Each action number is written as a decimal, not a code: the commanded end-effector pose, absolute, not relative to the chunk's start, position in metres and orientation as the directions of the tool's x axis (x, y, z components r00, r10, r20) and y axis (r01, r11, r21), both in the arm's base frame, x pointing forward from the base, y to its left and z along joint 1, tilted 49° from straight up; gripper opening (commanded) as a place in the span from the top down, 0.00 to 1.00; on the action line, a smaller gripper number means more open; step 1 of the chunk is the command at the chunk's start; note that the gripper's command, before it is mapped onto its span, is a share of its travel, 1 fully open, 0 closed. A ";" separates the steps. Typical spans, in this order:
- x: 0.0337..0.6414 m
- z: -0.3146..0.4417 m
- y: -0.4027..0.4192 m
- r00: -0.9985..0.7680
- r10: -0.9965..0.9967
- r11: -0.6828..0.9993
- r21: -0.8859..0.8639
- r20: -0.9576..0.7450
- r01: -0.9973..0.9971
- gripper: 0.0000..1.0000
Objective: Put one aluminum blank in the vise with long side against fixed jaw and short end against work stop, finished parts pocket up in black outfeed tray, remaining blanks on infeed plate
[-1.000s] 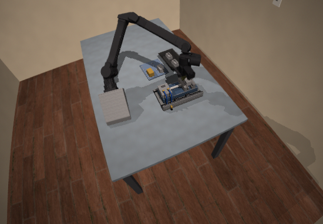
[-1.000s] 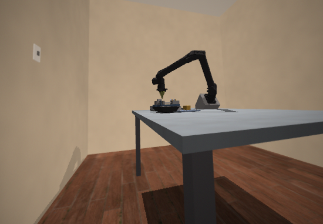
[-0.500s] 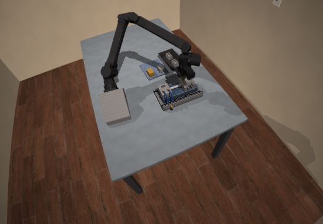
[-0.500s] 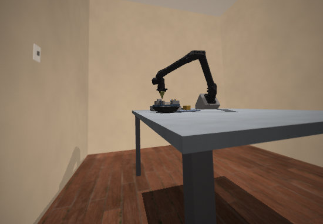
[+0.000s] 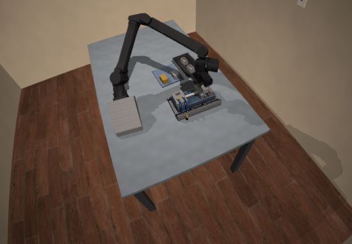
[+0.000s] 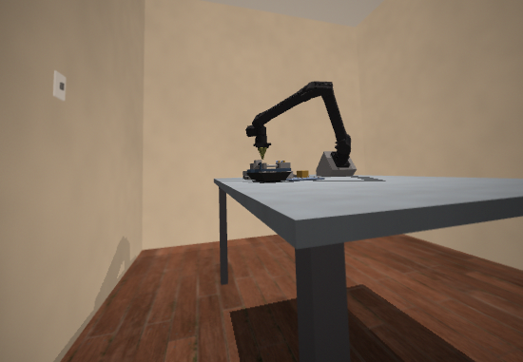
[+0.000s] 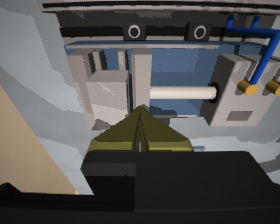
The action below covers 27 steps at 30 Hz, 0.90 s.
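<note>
My gripper point(image 5: 200, 86) point(image 6: 262, 158) point(image 7: 140, 111) is shut with nothing between the fingertips. It points down over the vise, its tips near the moving jaw plate point(image 7: 141, 75). A plain gray blank point(image 7: 107, 100) lies between that plate and the fixed jaw point(image 7: 79, 80). Its seating on the bars and contact with the work stop cannot be told. The black outfeed tray point(image 5: 189, 56) point(image 6: 270, 177) holds two finished parts point(image 5: 184, 61) point(image 5: 191, 68), pockets up. The blue infeed plate point(image 5: 157, 73) bears a yellow brass blank point(image 5: 163, 78) point(image 6: 302, 174) and a gray blank point(image 5: 174, 74).
The hosed cylinder block point(image 5: 178, 97) point(image 7: 235, 92) and its pale rod point(image 5: 191, 94) point(image 7: 182, 93) stand beside the moving plate. Blue hoses point(image 7: 265, 60) rise above the vise. A slotted rail point(image 5: 200, 109) runs along one vise side. The arm's gray base point(image 5: 125, 116) is at the table side.
</note>
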<state>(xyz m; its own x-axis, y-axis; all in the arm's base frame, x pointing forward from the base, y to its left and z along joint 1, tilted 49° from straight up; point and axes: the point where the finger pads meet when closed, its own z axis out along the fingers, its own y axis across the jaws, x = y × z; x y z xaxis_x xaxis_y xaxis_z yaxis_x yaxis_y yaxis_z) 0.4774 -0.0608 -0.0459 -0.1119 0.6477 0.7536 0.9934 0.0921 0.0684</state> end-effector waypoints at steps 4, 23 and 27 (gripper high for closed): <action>0.488 -0.048 -0.052 -0.129 0.646 0.111 0.074 0.753 0.991 1.00; 0.493 -0.046 -0.053 -0.134 0.648 0.111 0.081 0.750 0.991 1.00; 0.494 -0.046 -0.053 -0.136 0.648 0.111 0.083 0.749 0.990 1.00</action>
